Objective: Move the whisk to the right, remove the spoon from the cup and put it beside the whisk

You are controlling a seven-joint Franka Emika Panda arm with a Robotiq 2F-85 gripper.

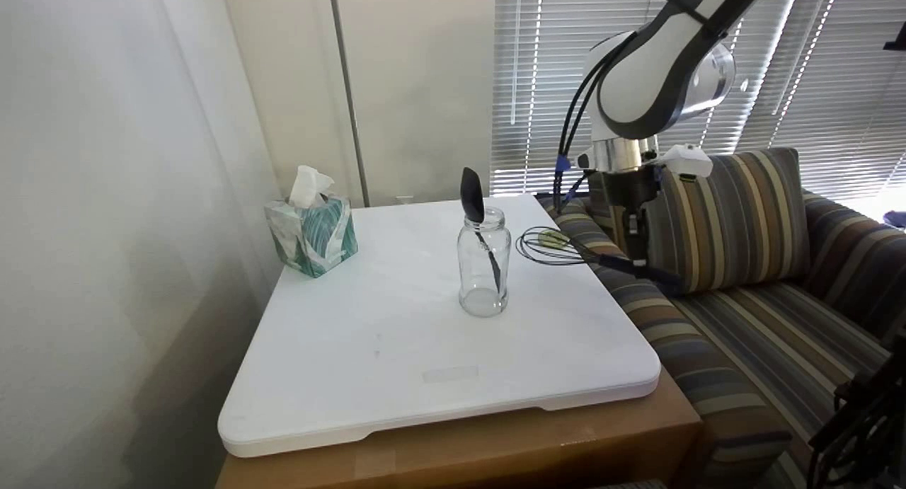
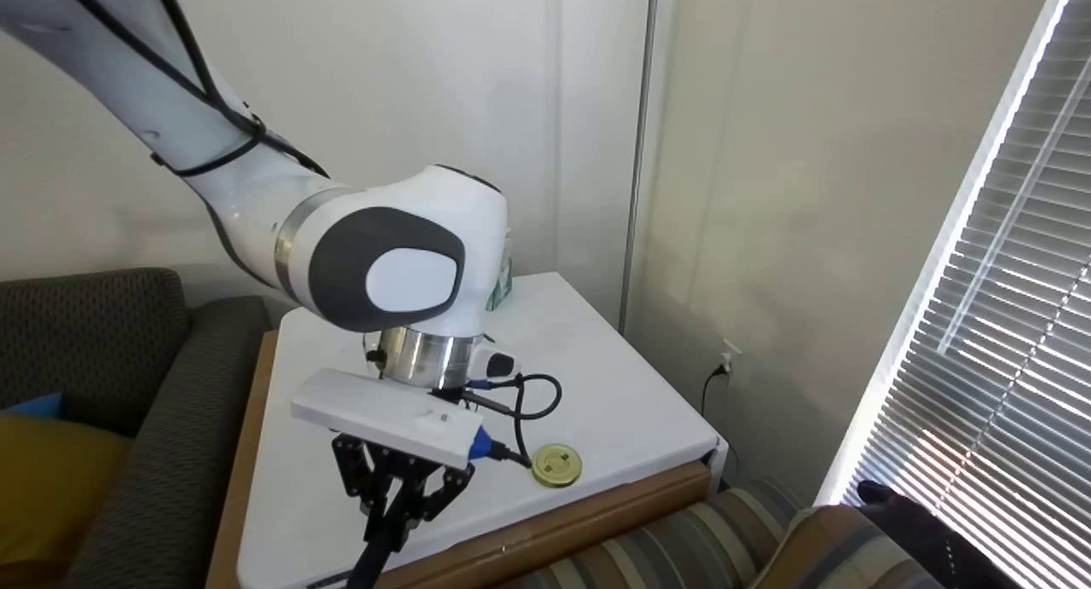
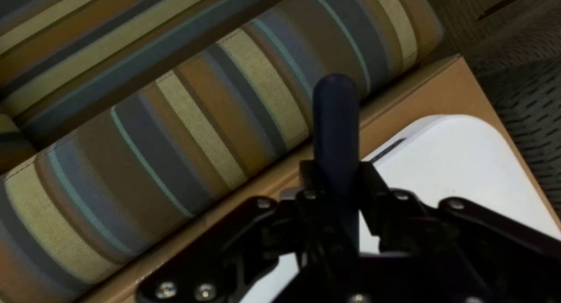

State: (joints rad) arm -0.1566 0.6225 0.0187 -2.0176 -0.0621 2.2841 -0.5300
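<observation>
My gripper (image 1: 639, 264) is shut on the dark handle of the whisk (image 1: 614, 263), which it holds sideways above the table's edge in an exterior view. The whisk's wire loops point toward the cup (image 1: 483, 280). In the wrist view the handle (image 3: 335, 123) runs between both fingers, its rounded end sticking out past them; the wires are not visible there. The clear glass cup stands upright on the white table. Inside it leans the black spoon (image 1: 472, 195), bowl up above the rim. The arm blocks cup and spoon in an exterior view, where the gripper (image 2: 388, 525) also grips the handle.
A teal tissue box (image 1: 313, 236) sits at the white table's (image 1: 340, 376) wall side. A gold lid (image 2: 557, 465) lies near the table's edge, behind the whisk's wires. The striped sofa (image 1: 736, 340) borders the table, which rests on a brown cardboard box (image 1: 495, 446).
</observation>
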